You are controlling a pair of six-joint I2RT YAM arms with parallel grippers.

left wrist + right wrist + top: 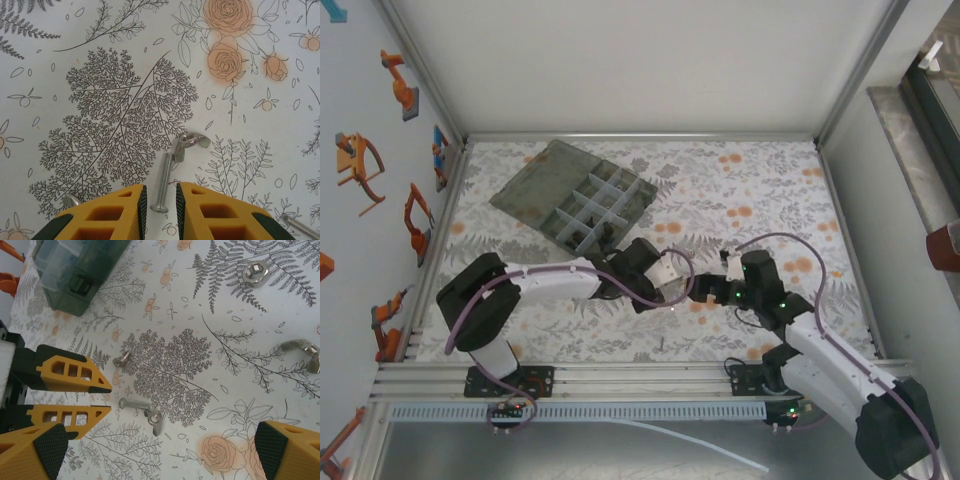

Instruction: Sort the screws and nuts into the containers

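Left claw (pixel 161 192): yellow jaws narrowly parted, straddling head of silver metal screw (pixel 165 175); silver wing nut (pixel 192 142) beyond, at screw's far tip. Risk: head-only pinch, screw pivots free.

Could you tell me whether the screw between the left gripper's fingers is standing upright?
No, the screw lies flat on the floral table cover, its head between the yellow fingers of the left gripper.

Silver screw (pixel 164 175), yellow-and-black left pincer (pixel 160 194), fern-and-rose-print white tablecloth (pixel 75 30), translucent grey-green organiser (pixel 542 178)
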